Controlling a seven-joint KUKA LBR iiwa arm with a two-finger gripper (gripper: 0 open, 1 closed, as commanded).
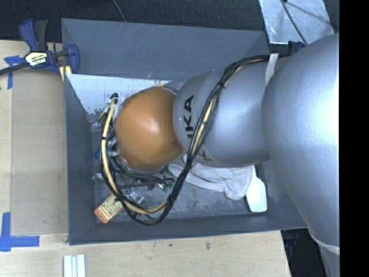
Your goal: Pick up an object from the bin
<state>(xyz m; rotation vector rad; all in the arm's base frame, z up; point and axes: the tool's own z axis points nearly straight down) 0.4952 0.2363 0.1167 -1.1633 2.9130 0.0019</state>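
- In the left half of the bin [78, 154], the arm's orange cover [147, 128] hangs low over the floor. The end effector [135, 183] is mostly under it, so I cannot tell whether it is released or clenched, or on what.
- The nearest loose thing I can make out is a small tan patterned tag [107, 210], flat on the floor near the bin's lower-left corner, just beside the black-and-yellow cable loop [144, 215].
- The tag's long axis runs on a slant, its low end toward that corner and the other end pointing up toward the bin's middle.
- I'd worry the sagging cable loop sweeps the tag aside or hooks it if the arm shifts.
- A white cloth [222, 180] lies crumpled under the arm along the lower edge, with a white block [256, 196] touching it toward the lower-right corner. The cloth could catch on the arm and drag.
- A closing grasp here might nip a cable, not a thing.
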